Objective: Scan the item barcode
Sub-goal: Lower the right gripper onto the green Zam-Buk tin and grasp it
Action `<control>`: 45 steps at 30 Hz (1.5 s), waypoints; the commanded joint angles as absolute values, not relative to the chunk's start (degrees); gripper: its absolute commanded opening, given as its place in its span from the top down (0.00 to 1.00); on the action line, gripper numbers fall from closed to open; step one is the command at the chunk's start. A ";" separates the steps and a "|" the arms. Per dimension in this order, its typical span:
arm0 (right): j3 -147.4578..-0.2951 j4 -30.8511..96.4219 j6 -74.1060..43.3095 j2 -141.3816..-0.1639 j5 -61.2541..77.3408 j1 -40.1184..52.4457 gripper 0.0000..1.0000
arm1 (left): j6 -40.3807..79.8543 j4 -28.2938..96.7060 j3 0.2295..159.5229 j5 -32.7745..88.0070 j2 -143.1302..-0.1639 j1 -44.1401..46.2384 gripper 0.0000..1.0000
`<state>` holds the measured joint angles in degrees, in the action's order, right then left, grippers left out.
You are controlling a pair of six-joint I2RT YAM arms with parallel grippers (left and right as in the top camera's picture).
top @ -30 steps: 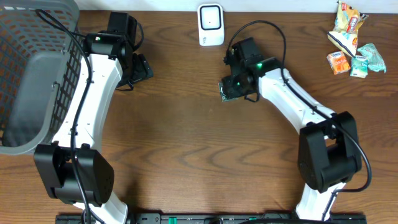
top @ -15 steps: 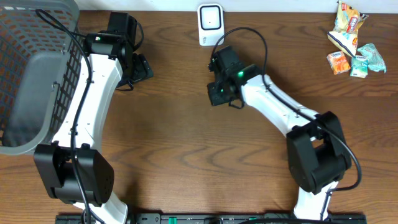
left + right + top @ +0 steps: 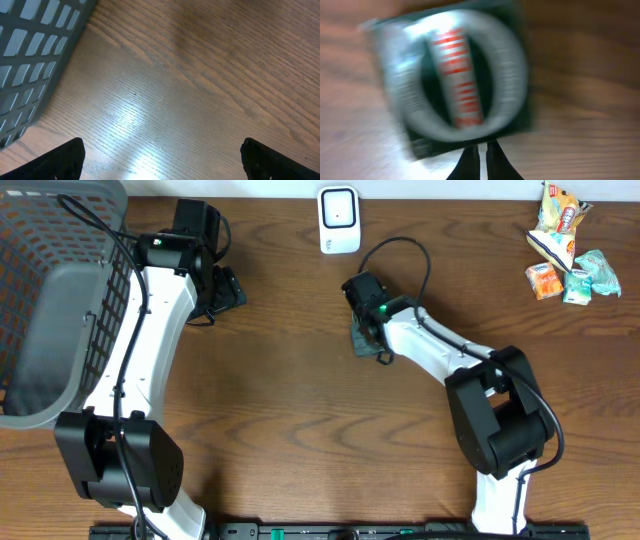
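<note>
Basket (image 3: pixel 40 300) at far left. Left hand (image 3: pixel 225 288) just beside it, fingers wide apart, empty, over bare tabletop (image 3: pixel 280 410). Scanner (image 3: pixel 339 220) at far edge, centre. The item, a dark packet (image 3: pixel 455 80) with silver ring and red print, lies on the tabletop near the scanner, on its near side. Right hand (image 3: pixel 481 162) pinched fully shut at the packet's edge; cannot tell if it grips, wrist view blurred. Judgement: barcode not yet presented; lift, turn and scan remain. Spare snacks (image 3: pixel 565 250) far right.
</note>
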<state>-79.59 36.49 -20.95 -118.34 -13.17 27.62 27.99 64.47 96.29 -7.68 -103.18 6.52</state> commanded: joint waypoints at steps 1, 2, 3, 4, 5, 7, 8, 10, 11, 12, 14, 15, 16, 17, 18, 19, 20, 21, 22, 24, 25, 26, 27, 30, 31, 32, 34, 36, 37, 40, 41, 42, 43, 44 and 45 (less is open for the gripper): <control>-80.86 38.02 -23.09 -117.60 -12.93 25.06 0.99 | 27.00 64.66 96.49 -8.40 -102.89 6.33 0.02; -81.23 38.46 -23.03 -117.23 -9.74 24.82 0.99 | 27.00 64.66 96.49 -8.40 -102.89 6.33 0.02; -81.80 39.31 -21.78 -116.33 -4.34 24.67 0.99 | 27.00 64.66 96.49 -8.40 -102.89 6.33 0.02; -81.91 39.70 -21.58 -115.94 -3.29 24.69 0.99 | 27.00 64.66 96.49 -8.40 -102.89 6.33 0.02; -82.02 40.38 -21.61 -115.15 -1.78 24.69 0.99 | 27.00 64.66 96.49 -8.40 -102.89 6.33 0.02; -82.02 41.04 -21.58 -113.34 1.85 25.19 0.99 | 27.00 64.66 96.49 -8.40 -102.89 6.33 0.02; -82.02 40.34 -21.56 -112.71 4.97 25.76 0.99 | 27.00 64.66 96.49 -8.40 -102.89 6.33 0.02; -82.00 37.87 -20.38 -112.75 8.64 26.81 0.99 | 27.00 64.66 96.49 -8.40 -102.89 6.33 0.02; -81.93 36.73 -19.86 -112.99 9.17 27.31 0.99 | 27.00 64.66 96.49 -8.40 -102.89 6.33 0.02; -81.89 35.75 -19.53 -113.21 9.08 27.88 0.99 | 27.00 64.66 96.49 -8.40 -102.89 6.33 0.02; -81.76 33.82 -19.44 -113.58 8.60 28.88 0.99 | 27.00 64.66 96.49 -8.40 -102.89 6.33 0.02; -81.71 33.19 -19.42 -113.58 8.38 29.30 0.99 | 27.00 64.66 96.49 -8.40 -102.89 6.33 0.02; -81.56 32.51 -19.42 -113.71 7.66 29.71 0.99 | 27.00 64.66 96.49 -8.40 -102.89 6.33 0.02; -81.45 32.05 -19.44 -113.89 6.31 30.17 0.99 | 27.00 64.66 96.49 -8.40 -102.89 6.33 0.02; -81.41 31.88 -19.44 -113.93 4.67 30.57 0.99 | 27.00 64.66 96.49 -8.40 -102.89 6.33 0.02; -81.25 31.51 -19.46 -114.37 1.91 31.03 0.99 | 27.00 64.66 96.49 -8.40 -102.89 6.33 0.02; -81.17 31.42 -19.53 -114.56 -0.45 31.33 0.99 | 27.00 64.66 96.49 -8.40 -102.89 6.33 0.02; -80.84 30.37 -19.68 -115.42 -3.18 31.66 0.99 | 27.00 64.66 96.49 -8.40 -102.89 6.33 0.02; -80.60 29.71 -19.68 -115.66 -3.75 31.70 0.99 | 27.00 64.66 96.49 -8.40 -102.89 6.33 0.02; -80.20 28.32 -19.68 -117.10 -4.38 31.62 0.99 | 27.00 64.66 96.49 -8.40 -102.89 6.33 0.02; -80.20 27.88 -19.62 -117.97 -4.49 31.46 0.99 | 27.00 64.66 96.49 -8.40 -102.89 6.33 0.02; -80.20 27.77 -19.62 -118.67 -5.06 31.24 0.99 | 27.00 64.66 96.49 -8.40 -102.89 6.33 0.02; -80.20 27.90 -19.64 -119.39 -6.33 30.98 0.99 | 27.00 64.66 96.49 -8.40 -102.89 6.33 0.02; -80.20 28.97 -19.68 -120.75 -8.69 30.15 0.99 | 27.00 64.66 96.49 -8.40 -102.89 6.33 0.02; -80.20 29.26 -19.68 -120.79 -8.69 29.78 0.99 | 27.00 64.66 96.49 -8.40 -102.89 6.33 0.02; -80.18 29.76 -19.66 -120.90 -8.71 29.21 0.99 | 27.00 64.66 96.49 -8.40 -102.89 6.33 0.02; -80.18 30.96 -19.66 -120.88 -8.73 28.14 0.99 | 27.00 64.66 96.49 -8.40 -102.89 6.33 0.02; -80.18 32.40 -19.68 -120.88 -9.74 26.83 0.99 | 27.00 64.66 96.49 -8.40 -102.89 6.33 0.02; -80.20 33.32 -19.66 -120.86 -11.11 26.00 0.99 | 27.00 64.66 96.49 -8.40 -102.89 6.33 0.02; -80.23 34.37 -19.66 -120.05 -15.42 23.77 0.99 | 27.00 64.66 96.49 -8.40 -102.89 6.33 0.02; -80.25 34.39 -19.66 -119.61 -16.27 23.07 0.99 | 27.00 64.66 96.49 -8.40 -102.89 6.33 0.02; -80.27 34.52 -19.62 -118.63 -17.37 21.96 0.99 | 27.00 64.66 96.49 -8.40 -102.89 6.33 0.02; -80.31 34.61 -19.44 -117.75 -18.00 21.10 0.99 | 27.00 64.66 96.49 -8.40 -102.89 6.33 0.02; -80.36 34.65 -18.65 -116.53 -18.15 20.25 0.99 | 27.00 64.66 96.49 -8.40 -102.89 6.33 0.02; -80.42 34.63 -18.04 -115.59 -18.13 19.59 0.99 | 27.00 64.66 96.49 -8.40 -102.89 6.33 0.02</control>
<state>-80.79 34.59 -19.92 -119.72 -13.93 21.74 27.99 64.47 96.29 -7.68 -103.18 6.52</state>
